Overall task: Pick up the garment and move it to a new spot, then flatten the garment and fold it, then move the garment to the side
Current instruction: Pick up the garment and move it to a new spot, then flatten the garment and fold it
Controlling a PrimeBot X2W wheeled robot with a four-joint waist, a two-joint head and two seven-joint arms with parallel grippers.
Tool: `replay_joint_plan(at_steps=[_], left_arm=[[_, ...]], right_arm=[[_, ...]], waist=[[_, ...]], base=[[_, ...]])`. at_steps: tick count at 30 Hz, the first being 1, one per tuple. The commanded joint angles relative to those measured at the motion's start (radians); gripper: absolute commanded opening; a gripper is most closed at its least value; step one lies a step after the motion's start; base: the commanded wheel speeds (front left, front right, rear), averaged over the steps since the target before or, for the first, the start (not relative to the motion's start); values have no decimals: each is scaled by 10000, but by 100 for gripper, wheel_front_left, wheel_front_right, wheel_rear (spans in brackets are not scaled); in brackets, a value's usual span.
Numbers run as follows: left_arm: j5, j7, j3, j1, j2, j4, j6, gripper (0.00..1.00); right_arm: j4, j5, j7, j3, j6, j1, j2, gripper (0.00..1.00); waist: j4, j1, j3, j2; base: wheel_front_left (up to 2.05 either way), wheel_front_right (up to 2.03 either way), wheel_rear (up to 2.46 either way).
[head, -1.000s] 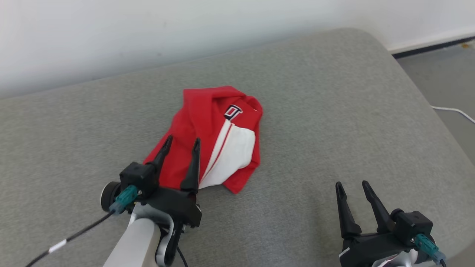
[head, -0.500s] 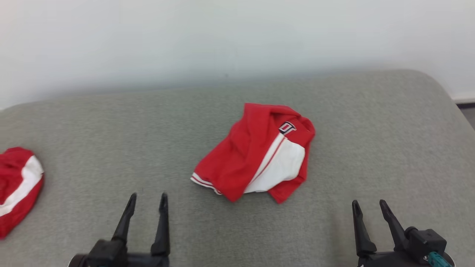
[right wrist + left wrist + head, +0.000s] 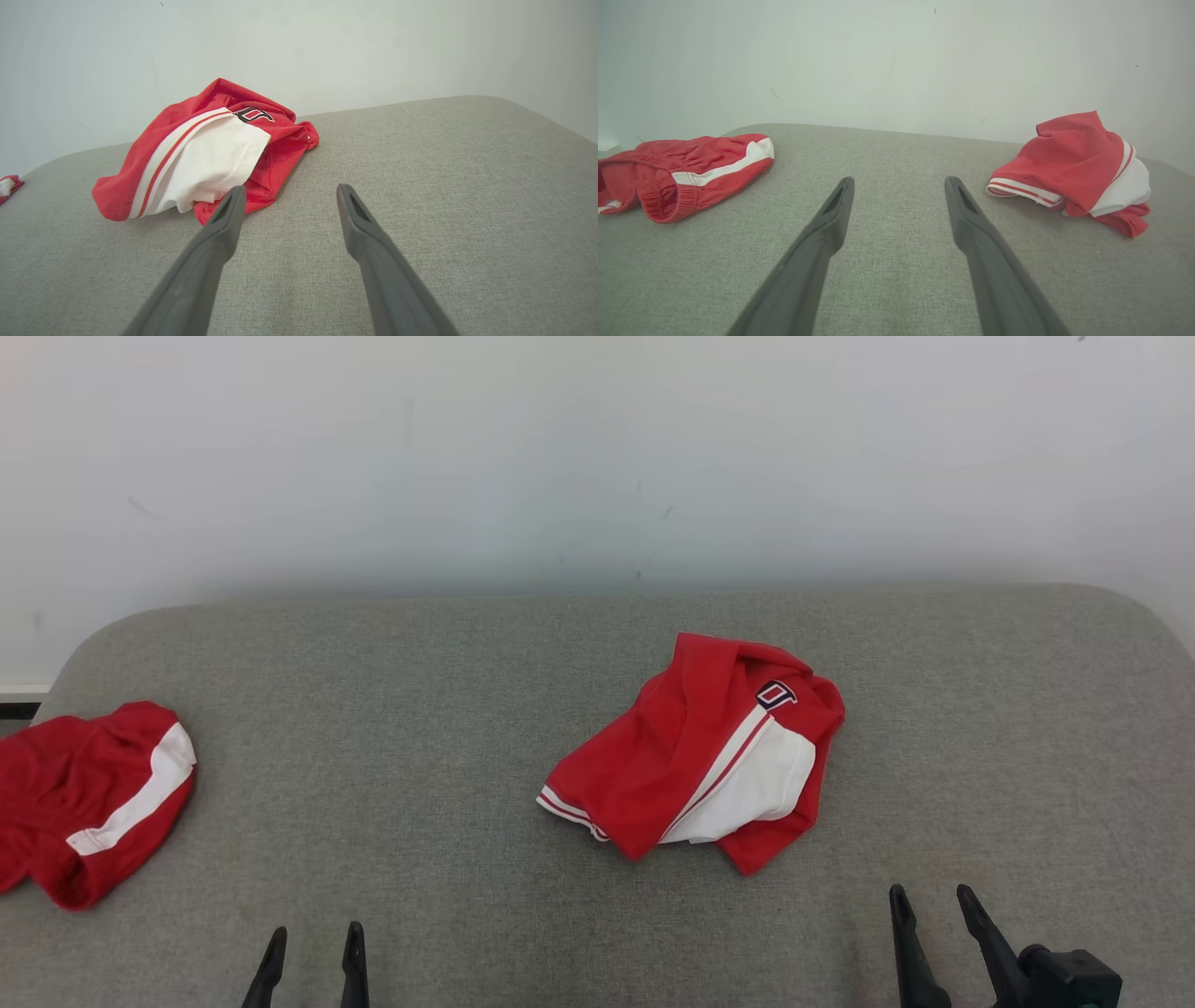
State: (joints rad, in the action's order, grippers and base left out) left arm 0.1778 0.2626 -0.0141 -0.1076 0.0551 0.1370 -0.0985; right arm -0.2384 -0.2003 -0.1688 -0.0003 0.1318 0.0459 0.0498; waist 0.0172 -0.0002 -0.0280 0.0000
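two garments, shirt point(image 3: 695, 747) and shorts point(image 3: 89, 798), on one cushion point(image 3: 420, 709); left fingers point(image 3: 822, 233), right fingers point(image 3: 217, 231) spread, empty.

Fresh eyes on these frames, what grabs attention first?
A crumpled red and white garment lies right of centre on the grey cushion, with a dark logo near its far edge. Red shorts with a white stripe sit at the cushion's left end. The left tool and right tool are open at the near edge, touching neither piece of clothing.
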Motion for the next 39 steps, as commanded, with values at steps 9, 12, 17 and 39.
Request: replay_joint_plan(at_steps=[9,12,17,39], left_arm=[[-127,33,255,-193,-47,-145,-169,100],[-141,33,287,-122,-50,-145,-212,100],[-108,33,249,-51,-52,-50,-232,100],[1339,19,-954,1211,-52,1308,-329,100]], right_arm=[[-100,-185,-142,-75,-21,96,10,100],[-96,-193,-167,-77,-21,48,10,100],[-124,-183,-169,-72,-21,14,10,100],[-303,-357,-275,157,-21,-205,10,100]], waist=[[-172,2,57,0],[-195,2,80,0],[-202,2,99,0],[-378,2,244,0]], base=[[0,0,0],[0,0,0],[0,0,0],[0,0,0]])
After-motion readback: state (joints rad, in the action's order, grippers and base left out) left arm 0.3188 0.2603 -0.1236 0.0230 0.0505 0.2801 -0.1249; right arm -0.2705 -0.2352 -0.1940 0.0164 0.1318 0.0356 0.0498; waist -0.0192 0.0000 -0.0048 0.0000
